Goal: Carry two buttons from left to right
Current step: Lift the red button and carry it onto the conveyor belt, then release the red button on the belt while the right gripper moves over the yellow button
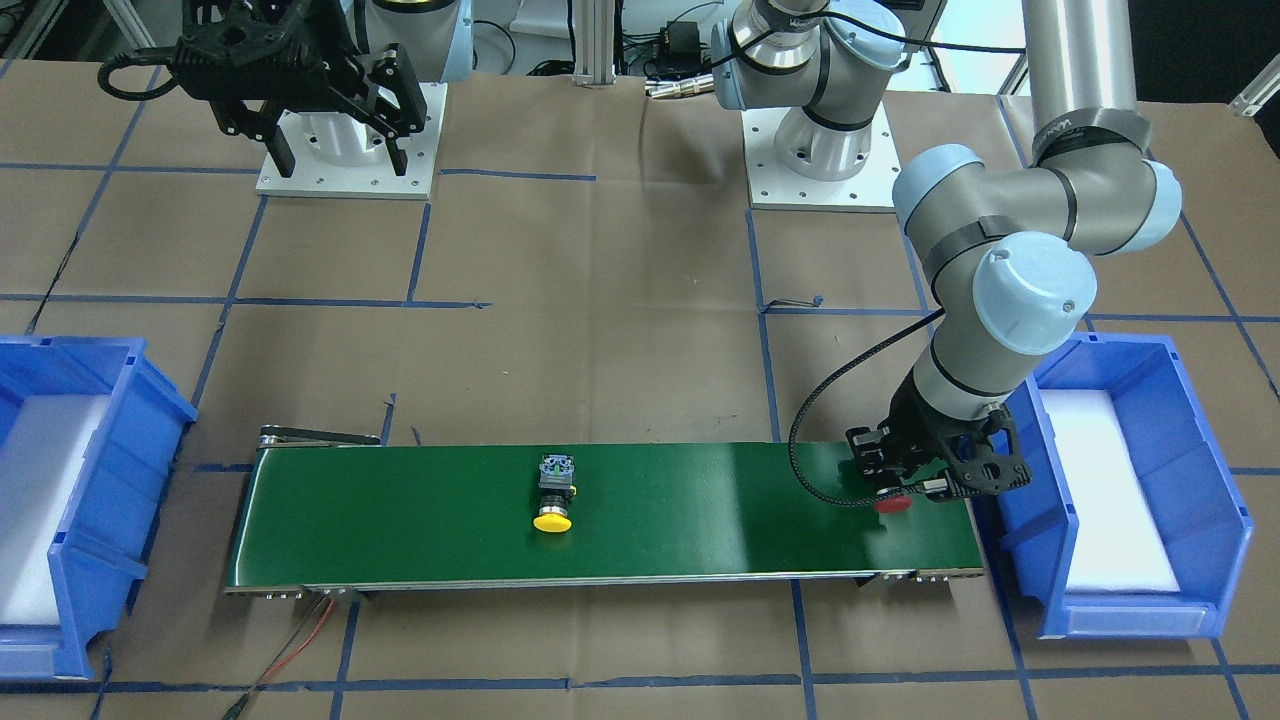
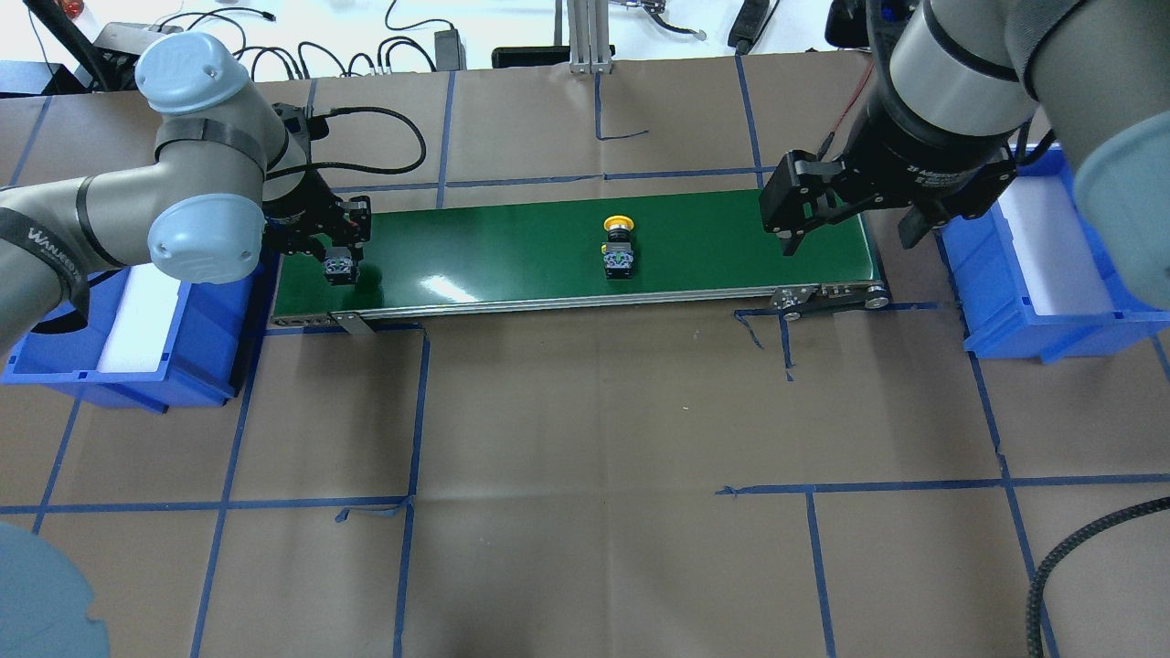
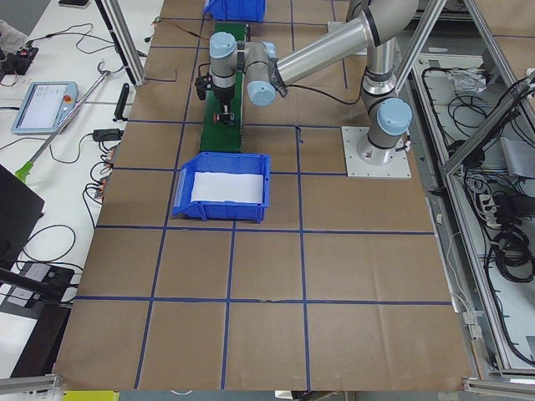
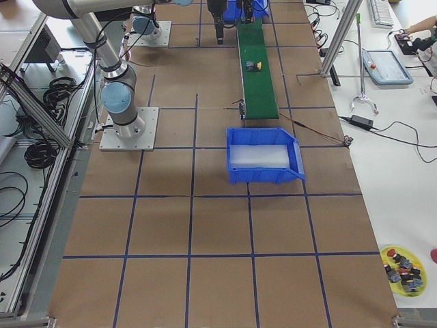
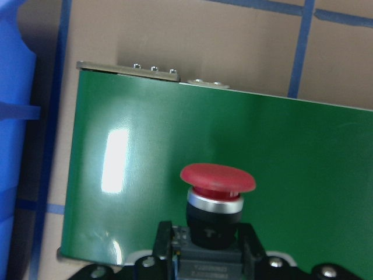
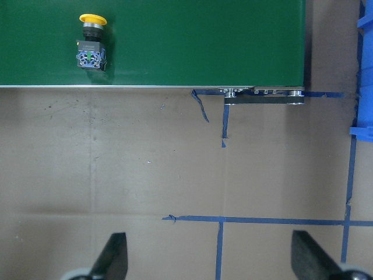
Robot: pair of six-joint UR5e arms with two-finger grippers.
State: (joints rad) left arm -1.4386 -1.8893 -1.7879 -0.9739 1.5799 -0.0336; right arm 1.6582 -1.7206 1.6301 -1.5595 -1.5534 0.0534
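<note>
Left gripper [image 1: 915, 485] clamping black body of red button [image 5: 217, 177], red cap pointing away from robot, over left end of green conveyor belt [image 1: 700, 510]; cannot tell whether it is touching belt. Blue bin [image 1: 1195, 480] sitting just past that belt end. Yellow button [image 2: 619, 247] lying on its side mid-belt, alone. Right gripper [image 2: 848, 245] hovering over bare table on robot's side of belt, fingers spread wide, gripping nothing. Second blue bin [image 2: 1060, 334] sitting just beside belt's right end.
</note>
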